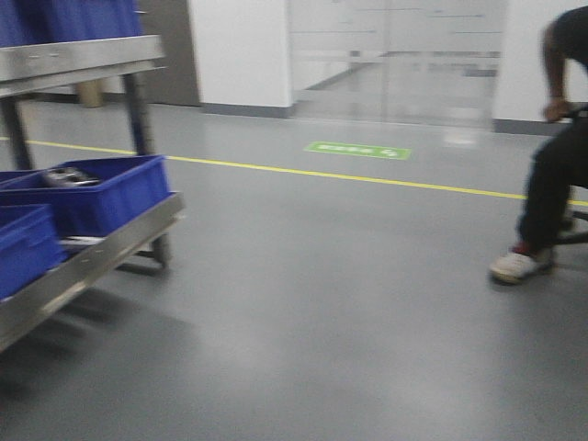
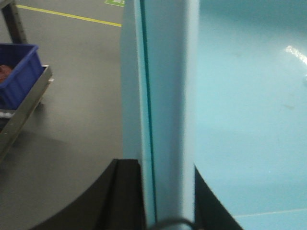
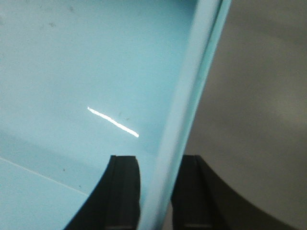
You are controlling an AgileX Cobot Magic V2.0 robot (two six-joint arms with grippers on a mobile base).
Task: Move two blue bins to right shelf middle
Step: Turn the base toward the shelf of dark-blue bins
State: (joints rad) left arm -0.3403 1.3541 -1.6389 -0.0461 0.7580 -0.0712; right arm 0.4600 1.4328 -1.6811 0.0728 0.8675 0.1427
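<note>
Blue bin (image 2: 249, 96) prob gripped, wrist cams; front: crates (image 1: 101, 193)

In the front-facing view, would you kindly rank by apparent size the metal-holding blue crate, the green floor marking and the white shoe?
1. Blue crate: clearly largest.
2. Green floor marking and white shoe: about alike, so I won't rank them.

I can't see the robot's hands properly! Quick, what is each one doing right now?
Left gripper: closed on the pale blue bin, pinching its wall.
Right gripper: closed on the pale blue bin's wall too.
</note>
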